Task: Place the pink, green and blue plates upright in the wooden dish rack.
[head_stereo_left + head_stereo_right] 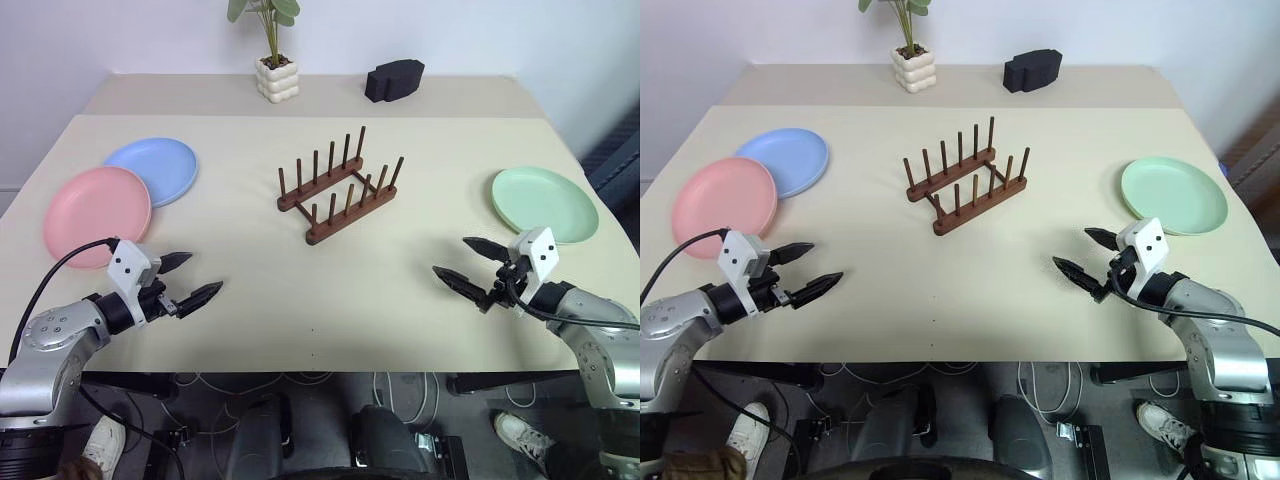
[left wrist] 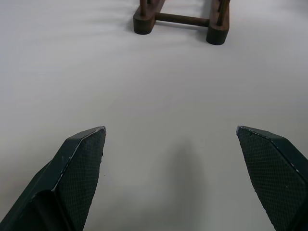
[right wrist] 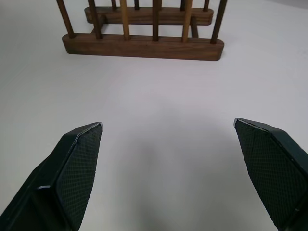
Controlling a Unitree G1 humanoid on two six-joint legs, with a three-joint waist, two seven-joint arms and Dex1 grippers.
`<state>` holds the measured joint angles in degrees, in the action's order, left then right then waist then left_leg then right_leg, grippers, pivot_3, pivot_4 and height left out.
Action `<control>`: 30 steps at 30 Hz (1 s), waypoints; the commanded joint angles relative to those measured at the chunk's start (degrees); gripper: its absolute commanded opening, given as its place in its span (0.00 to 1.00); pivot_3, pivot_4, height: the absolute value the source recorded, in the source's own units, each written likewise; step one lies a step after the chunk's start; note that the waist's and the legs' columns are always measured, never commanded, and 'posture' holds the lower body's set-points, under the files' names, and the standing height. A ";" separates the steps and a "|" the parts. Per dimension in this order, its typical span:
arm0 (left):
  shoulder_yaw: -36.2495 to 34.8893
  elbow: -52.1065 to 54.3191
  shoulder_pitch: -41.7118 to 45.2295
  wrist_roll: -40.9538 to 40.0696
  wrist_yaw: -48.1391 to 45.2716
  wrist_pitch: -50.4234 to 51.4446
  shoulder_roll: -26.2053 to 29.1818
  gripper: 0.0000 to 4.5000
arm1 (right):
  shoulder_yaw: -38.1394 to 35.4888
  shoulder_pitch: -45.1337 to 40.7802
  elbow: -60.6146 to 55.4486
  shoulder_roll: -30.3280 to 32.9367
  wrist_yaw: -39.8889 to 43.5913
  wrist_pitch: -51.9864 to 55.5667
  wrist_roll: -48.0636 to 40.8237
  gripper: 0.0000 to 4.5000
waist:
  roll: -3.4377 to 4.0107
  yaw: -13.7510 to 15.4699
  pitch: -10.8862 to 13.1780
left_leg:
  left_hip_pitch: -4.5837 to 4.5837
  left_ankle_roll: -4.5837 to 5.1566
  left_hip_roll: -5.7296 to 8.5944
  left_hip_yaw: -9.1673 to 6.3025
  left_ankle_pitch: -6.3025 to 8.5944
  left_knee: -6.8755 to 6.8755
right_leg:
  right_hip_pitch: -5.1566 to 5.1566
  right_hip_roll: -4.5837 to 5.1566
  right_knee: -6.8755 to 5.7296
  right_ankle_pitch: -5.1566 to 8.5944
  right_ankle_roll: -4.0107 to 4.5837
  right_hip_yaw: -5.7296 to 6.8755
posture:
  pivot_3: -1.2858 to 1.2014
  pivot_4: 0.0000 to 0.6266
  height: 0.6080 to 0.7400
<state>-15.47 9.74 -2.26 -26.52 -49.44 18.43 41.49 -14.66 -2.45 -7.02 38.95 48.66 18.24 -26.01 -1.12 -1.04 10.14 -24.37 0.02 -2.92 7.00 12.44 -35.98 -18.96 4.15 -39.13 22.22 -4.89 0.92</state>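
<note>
Both our claws spread wide, empty: left claw (image 1: pixel 194 278) just beside the pink plate (image 1: pixel 96 214), right claw (image 1: pixel 470 263) near the green plate (image 1: pixel 543 203), rack (image 1: pixel 341 185) between.

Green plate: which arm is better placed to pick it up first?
Right. The green plate lies alone just beyond the right gripper, jaws open and empty; the left gripper is across the table.
</note>
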 commanded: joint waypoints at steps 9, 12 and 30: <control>-1.73 1.61 -0.06 -0.70 0.51 -0.75 -0.21 1.00 | -0.90 -0.52 -0.28 -0.23 0.06 -1.54 -0.40 1.00 | 0.00 0.01 0.00 | 0.00 0.00 0.00 0.00 0.00 0.00 | 0.00 0.00 0.00 0.00 0.00 0.00 | 0.52 0.24 0.94; -1.73 1.97 -0.31 -0.84 0.55 -0.61 -0.23 1.00 | -0.94 -0.04 -0.36 -0.26 0.06 -1.53 -0.43 1.00 | 0.00 0.02 0.00 | 0.00 0.00 0.00 0.00 0.00 0.00 | 0.00 0.00 0.00 0.00 0.00 0.00 | 0.52 0.24 0.94; -0.59 3.14 -0.08 -0.55 2.31 -0.74 -2.28 1.00 | 0.81 -3.93 1.50 -0.41 0.18 -1.02 -0.17 1.00 | 0.00 0.10 0.00 | 0.00 0.00 -0.01 0.00 0.00 0.00 | -0.01 -0.01 0.00 0.00 0.00 0.00 | 0.52 0.24 0.94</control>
<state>-15.40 11.61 -3.11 -26.78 -47.24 18.22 39.23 -13.01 -6.26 -4.80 38.61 48.72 17.97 -25.83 -1.12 -0.94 10.14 -24.38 0.02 -2.91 7.00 12.44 -35.98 -18.97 4.15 -39.12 22.22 -4.89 0.92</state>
